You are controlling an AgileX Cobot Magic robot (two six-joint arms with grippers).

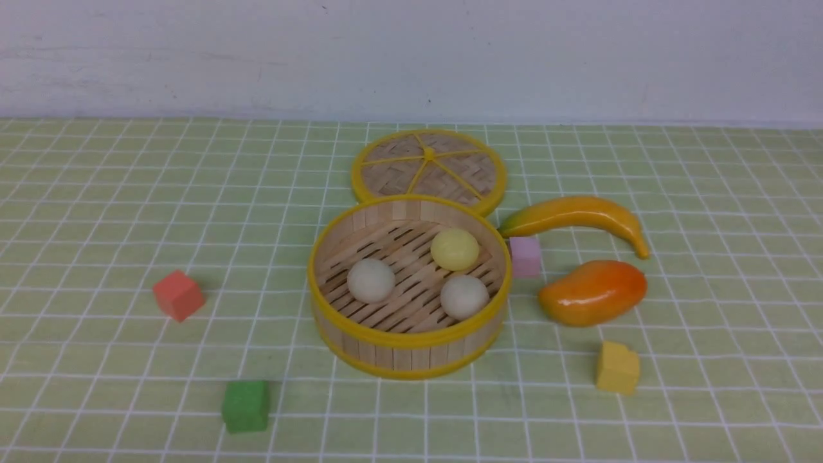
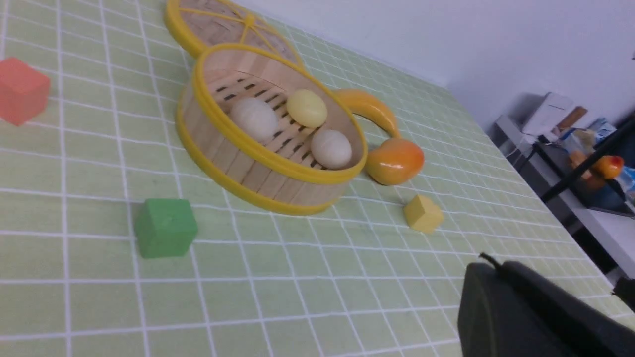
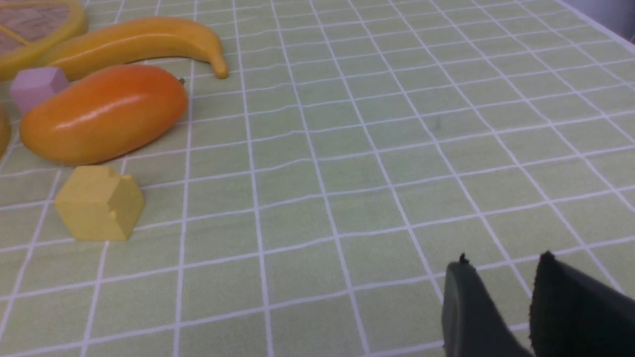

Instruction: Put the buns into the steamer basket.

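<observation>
The steamer basket [image 1: 411, 337] stands in the middle of the checked cloth, and it also shows in the left wrist view [image 2: 238, 158]. All three buns lie on its slatted floor: an off-white bun [image 1: 371, 280], a pale yellow bun [image 1: 454, 249] and a second off-white bun [image 1: 464, 297]. No gripper shows in the front view. My left gripper [image 2: 496, 270] is high over the cloth, well short of the basket, with its fingers together and nothing between them. My right gripper [image 3: 503, 260] is over bare cloth, away from the fruit, with a narrow gap between its fingers and nothing in it.
The flat woven lid [image 1: 429, 168] lies just behind the basket. A banana [image 1: 578, 215], mango [image 1: 593, 292], pink cube [image 1: 525, 256] and yellow cube [image 1: 617, 368] lie on its right. A red cube [image 1: 178, 294] and green cube [image 1: 245, 405] lie on its left.
</observation>
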